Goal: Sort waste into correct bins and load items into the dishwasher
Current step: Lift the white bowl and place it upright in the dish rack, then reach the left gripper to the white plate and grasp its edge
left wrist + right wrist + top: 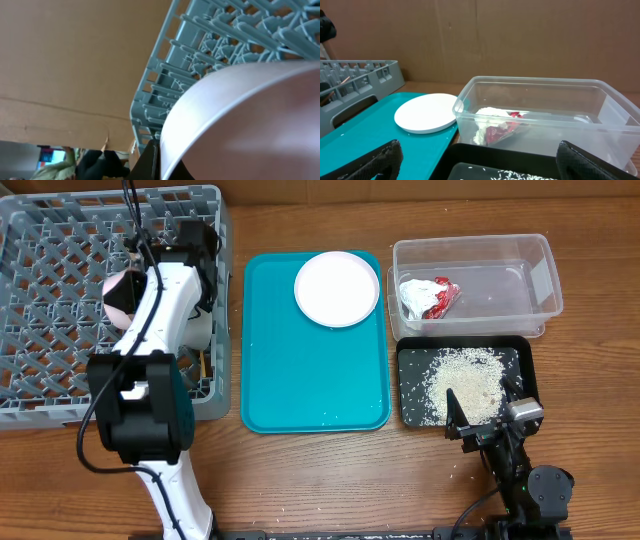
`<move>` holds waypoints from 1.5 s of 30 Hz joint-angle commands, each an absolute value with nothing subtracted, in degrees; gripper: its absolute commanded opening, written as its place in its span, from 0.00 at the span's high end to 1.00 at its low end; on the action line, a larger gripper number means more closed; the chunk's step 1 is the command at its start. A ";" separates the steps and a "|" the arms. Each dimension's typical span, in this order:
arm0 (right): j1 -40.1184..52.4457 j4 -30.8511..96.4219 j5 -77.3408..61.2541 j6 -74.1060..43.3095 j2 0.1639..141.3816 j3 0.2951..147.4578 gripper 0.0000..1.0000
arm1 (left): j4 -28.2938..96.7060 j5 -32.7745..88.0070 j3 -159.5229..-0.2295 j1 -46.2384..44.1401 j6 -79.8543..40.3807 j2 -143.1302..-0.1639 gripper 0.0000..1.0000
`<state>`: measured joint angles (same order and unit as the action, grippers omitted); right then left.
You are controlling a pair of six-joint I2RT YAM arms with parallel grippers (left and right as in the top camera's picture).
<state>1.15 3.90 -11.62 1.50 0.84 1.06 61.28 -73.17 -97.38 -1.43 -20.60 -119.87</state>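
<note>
Pink bowl [240, 125] hangs over the rack [60, 330], its rim clenched in the left fingers [147, 161]. Right fingers [372, 161], spread wide and holding nothing, hover well right of the rack, above the black tray [522, 360].

By the left fingers [147, 162] a smooth, glossy pink bowl [250, 125] and matt grey plastic rack [210, 40] are seen; beyond the right fingers [370, 160], a clear plastic tub [540, 86] and glossy teal tray [415, 150].
</note>
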 commanded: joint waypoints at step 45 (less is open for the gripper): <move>0.99 3.49 -11.49 1.28 0.16 0.45 0.00 | 52.10 9.61 -102.76 -16.19 -17.45 -112.79 0.22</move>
<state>1.15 3.90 -11.62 1.52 0.84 1.06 54.65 4.62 -102.13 -15.75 -16.34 -107.57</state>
